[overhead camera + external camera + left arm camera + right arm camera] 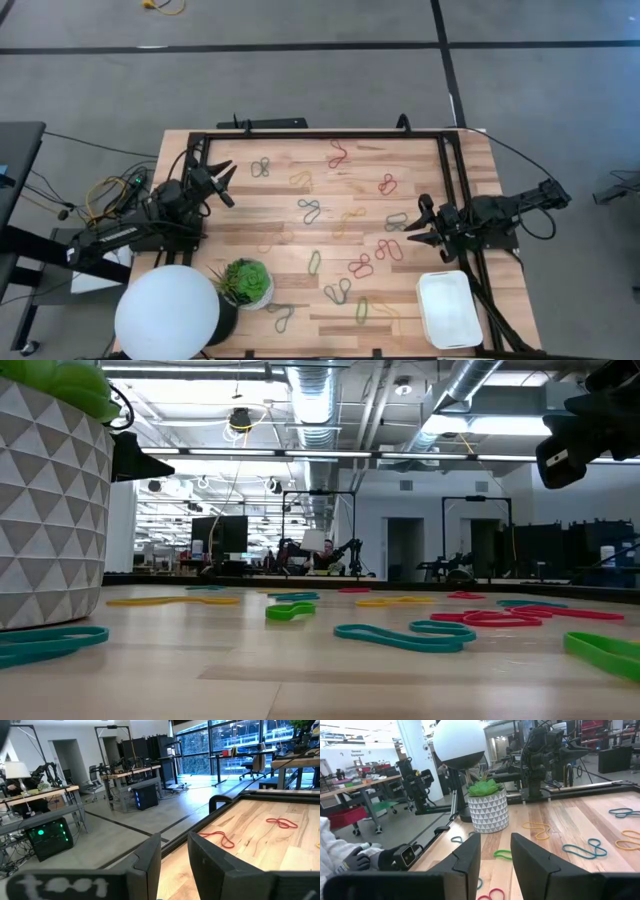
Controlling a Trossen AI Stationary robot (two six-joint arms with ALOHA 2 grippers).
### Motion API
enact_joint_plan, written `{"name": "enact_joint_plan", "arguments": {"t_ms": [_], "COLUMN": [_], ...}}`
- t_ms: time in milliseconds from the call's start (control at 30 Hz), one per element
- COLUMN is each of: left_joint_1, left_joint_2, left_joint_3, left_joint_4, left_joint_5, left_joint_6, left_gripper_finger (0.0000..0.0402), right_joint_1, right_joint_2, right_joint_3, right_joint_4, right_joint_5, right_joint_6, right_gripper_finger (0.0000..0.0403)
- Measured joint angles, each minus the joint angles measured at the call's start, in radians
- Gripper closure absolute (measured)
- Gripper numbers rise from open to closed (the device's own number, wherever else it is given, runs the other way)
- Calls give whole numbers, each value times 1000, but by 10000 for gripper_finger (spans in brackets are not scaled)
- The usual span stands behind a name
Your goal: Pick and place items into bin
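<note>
1. The bands [361, 266] lie scattered over the middle of the tabletop [280, 205], none yet in the bin [448, 308], which sits at the near right corner and looks empty.
2. The right gripper [417, 227] hovers at the right edge, just beyond the bin's far side, fingers [465, 857] apart with nothing between them.
3. The left gripper [222, 183] waits at the far left, fingers [150, 857] also apart and empty.
4. The step in hand is likely a first pick by the right arm. The closest targets are the grey band [397, 221] and the red band [389, 249], both just left of its fingers.
5. To do it well, come straight down over a single strand, where the loop lies clear of its neighbours, so only one band is taken.
6. The bands are thin and flat, so the fingertips must reach the wood before closing; a high close would miss.
7. Lift clear before swinging right and near to the bin, then let go low over its middle, as a springy band may bounce out.
8. The plant [246, 282] and lamp [167, 313] at the near left stay out of the way.
</note>
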Motion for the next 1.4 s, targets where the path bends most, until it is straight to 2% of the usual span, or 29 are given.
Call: {"name": "enact_joint_plan", "arguments": {"t_ms": [767, 933, 1067, 1267, 1400], "left_joint_1": [0, 0, 0, 0, 0], "left_joint_2": [0, 0, 0, 0, 0], "left_joint_3": [0, 0, 0, -1, -1], "left_joint_4": [0, 2, 1, 20, 75], "left_joint_5": [0, 0, 0, 31, 161], "left_joint_6": [0, 36, -30, -252, -217], "left_gripper_finger": [313, 313, 313, 313, 313], "right_joint_1": [0, 12, 25, 48, 56], "right_joint_2": [0, 0, 1, 2, 2], "right_joint_3": [0, 1, 2, 2, 2], "right_joint_4": [-3, -44, -44, -43, -43], "right_joint_5": [-1, -53, -77, -98, -100], "right_joint_6": [10, 348, 569, 707, 706], "right_gripper_finger": [301, 301, 301, 301, 301]}}
